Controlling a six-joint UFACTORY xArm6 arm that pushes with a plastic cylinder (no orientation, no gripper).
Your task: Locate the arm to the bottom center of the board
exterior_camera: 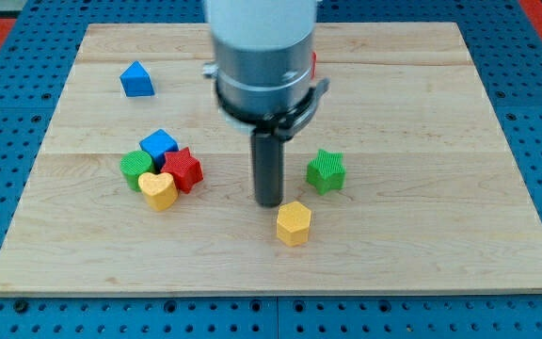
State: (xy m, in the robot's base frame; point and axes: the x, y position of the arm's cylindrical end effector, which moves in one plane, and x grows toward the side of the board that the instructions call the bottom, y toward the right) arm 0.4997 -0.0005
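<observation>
My tip [269,201] rests on the wooden board [412,245], a little below its middle. A yellow hexagon block [293,223] lies just below and right of the tip, close to it but apart. A green star block [326,171] sits to the tip's right. At the view's left is a tight cluster: a blue block [158,145], a green round block [136,168], a red star block [183,169] and a yellow heart block [159,190]. A blue triangle block [136,80] lies alone at the upper left.
The arm's grey and white body [262,56] hides the board's top middle; a sliver of something red [314,64] shows at its right edge. A blue perforated table [534,113] surrounds the board.
</observation>
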